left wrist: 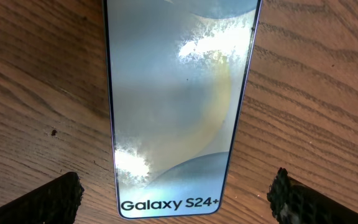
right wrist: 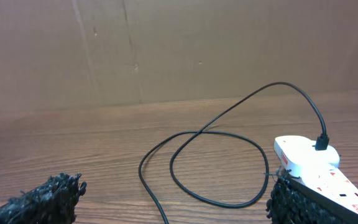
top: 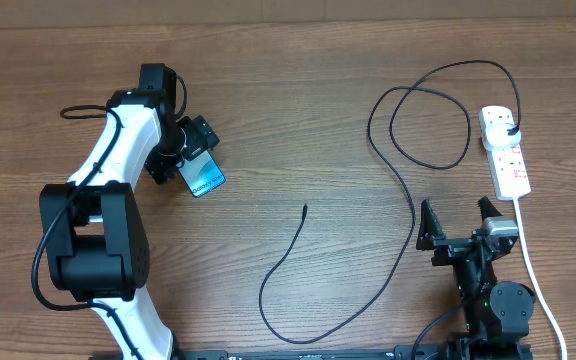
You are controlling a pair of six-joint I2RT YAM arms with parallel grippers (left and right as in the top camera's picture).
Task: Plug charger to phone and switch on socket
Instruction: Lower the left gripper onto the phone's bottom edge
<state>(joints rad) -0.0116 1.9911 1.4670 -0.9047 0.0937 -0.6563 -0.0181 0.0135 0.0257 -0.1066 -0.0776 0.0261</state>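
Observation:
The phone [top: 206, 181] lies flat on the wooden table at the left, its light screen up and the "Galaxy S24+" end [left wrist: 169, 203] nearest the fingers. My left gripper [top: 196, 150] hovers over it, open, with a fingertip on each side of the phone [left wrist: 179, 112] and clear of it. The charger, a thin black cable [top: 408, 195], runs from a free tip [top: 305, 207] in loops to its plug [top: 509, 128] in the white socket [top: 513, 165]. My right gripper [top: 458, 222] is open near the front edge, with the cable [right wrist: 216, 134] and the socket [right wrist: 303, 155] ahead of it.
The socket's thick white cord [top: 534, 275] runs down the right side past my right arm. A brown cardboard wall [right wrist: 166, 50] stands behind the table. The charger's lower loop [top: 298, 335] lies near the front edge.

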